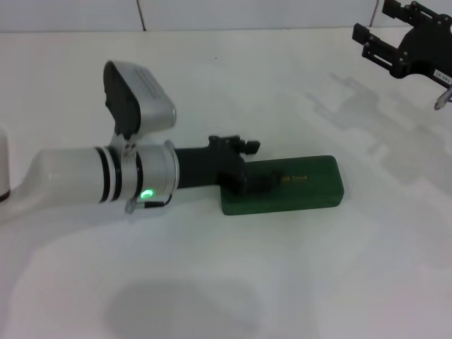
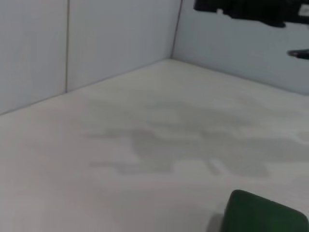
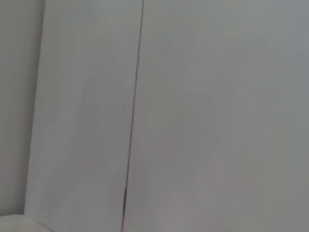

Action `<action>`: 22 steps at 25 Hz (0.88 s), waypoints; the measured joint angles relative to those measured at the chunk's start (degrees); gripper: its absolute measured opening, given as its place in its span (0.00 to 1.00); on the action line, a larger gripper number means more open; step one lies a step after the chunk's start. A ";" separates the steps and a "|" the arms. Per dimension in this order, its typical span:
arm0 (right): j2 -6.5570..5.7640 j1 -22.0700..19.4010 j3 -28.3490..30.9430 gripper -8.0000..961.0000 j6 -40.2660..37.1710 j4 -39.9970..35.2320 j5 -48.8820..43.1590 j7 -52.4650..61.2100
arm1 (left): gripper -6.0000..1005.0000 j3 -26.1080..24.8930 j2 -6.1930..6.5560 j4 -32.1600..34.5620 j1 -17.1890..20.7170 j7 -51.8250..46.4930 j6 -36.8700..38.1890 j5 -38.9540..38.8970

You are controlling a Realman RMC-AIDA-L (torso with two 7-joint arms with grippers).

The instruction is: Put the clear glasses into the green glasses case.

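The green glasses case (image 1: 300,185) lies on the white table with its lid down and gold lettering on top. One corner of the case (image 2: 263,215) shows in the left wrist view. My left gripper (image 1: 256,181) moves over the case's left end. My right gripper (image 1: 381,27) hangs open and empty high at the far right, well away from the case. The right gripper (image 2: 251,8) also shows as a dark shape in the left wrist view. The clear glasses are out of view in all three pictures.
The white table (image 1: 318,282) stretches around the case. White wall panels (image 2: 96,43) close off the back, and the right wrist view shows only a wall panel (image 3: 193,116). A white object (image 1: 3,169) sits at the left edge.
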 joint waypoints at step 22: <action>-5.70 3.53 -8.73 0.71 -24.57 -2.56 -16.69 10.46 | 0.74 -4.88 5.50 7.27 17.97 21.01 35.62 -15.62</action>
